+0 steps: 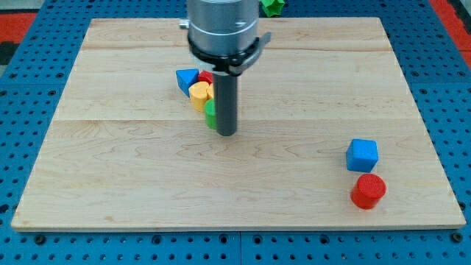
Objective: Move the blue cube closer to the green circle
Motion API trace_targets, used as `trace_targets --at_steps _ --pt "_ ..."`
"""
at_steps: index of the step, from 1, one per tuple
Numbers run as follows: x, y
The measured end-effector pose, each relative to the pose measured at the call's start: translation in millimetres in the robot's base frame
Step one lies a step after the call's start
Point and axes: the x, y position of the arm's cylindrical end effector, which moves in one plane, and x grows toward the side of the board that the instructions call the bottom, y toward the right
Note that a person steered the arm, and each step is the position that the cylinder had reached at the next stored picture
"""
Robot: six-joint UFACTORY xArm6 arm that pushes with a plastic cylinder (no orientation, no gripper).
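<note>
Beside my tip (226,135): one green circle (210,112).

Table top (309,81): pale wooden board made of long planks, with seams running from the view's left to the view's right — grain faintly visible.
Surface beneath (441,88): blue perforated panel with a regular grid of small dark holes, showing on all sides of the board (widest at the view's left and right, toward the top).
Corners: red patches (18,18) at the view's top left and top right, beyond the blue panel.
Light: even, soft — short shadows only.
</note>
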Motion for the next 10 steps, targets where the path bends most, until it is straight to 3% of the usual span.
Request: trace_targets --at_steps 2,3,4,5,6,8,10 --pt "11.5 2.3" --pt "18.5 75.9" --pt "-11.5 157.9" --pt "0.8 239.9" --pt "17.7 276.2" --pt "64.7 225.8" --pt "54.0 174.2"
